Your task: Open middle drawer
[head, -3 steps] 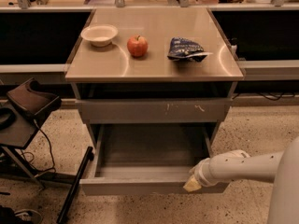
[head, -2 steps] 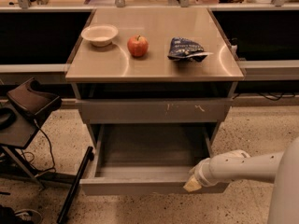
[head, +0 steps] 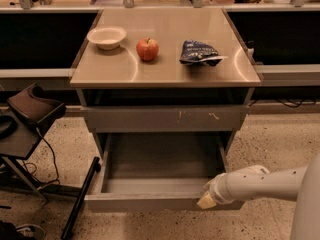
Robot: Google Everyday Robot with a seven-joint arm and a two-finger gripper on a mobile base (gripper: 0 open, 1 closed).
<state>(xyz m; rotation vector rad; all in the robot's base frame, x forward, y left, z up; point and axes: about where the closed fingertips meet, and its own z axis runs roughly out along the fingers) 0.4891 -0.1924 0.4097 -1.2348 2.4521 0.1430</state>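
The middle drawer [head: 150, 202] is pulled far out of the grey cabinet. Its plain grey front panel faces me low in the view, and its empty inside [head: 162, 159] shows. My gripper [head: 207, 200] is at the right end of that front panel, at its upper edge, on the white arm [head: 260, 184] that comes in from the right. Above the open drawer is the taller grey front with pale scratch marks [head: 165, 119], which is closed.
On the cabinet top [head: 100, 74] are a pale bowl [head: 106, 36], a red apple [head: 147, 49] and a blue snack bag [head: 199, 53]. A dark chair [head: 30, 111] with cables and a black leg [head: 80, 199] stands at the left. The floor is speckled.
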